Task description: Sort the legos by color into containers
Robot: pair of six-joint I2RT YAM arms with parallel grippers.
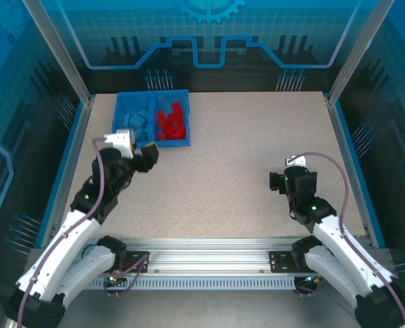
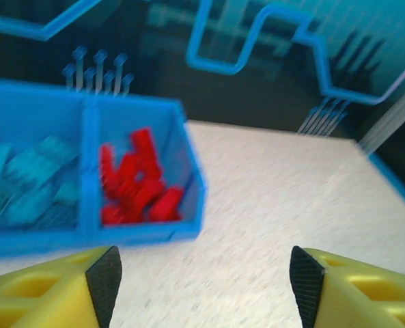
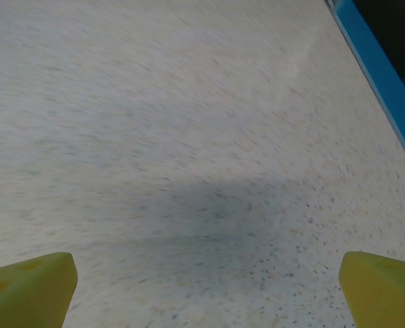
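Hanging just off the near right corner of the bin (image 1: 154, 93), the left gripper (image 1: 151, 153) has its fingers (image 2: 105, 277) spread wide, bare table (image 1: 243, 150) between them. From its wrist, the bin (image 2: 141, 236) sits ahead and to the left. Red legos (image 1: 171, 123) are piled in the right compartment, light blue legos (image 1: 137, 121) in the left one. Over on the far side, well apart from the bin, the right gripper (image 1: 278, 182) is splayed open above speckled tabletop.
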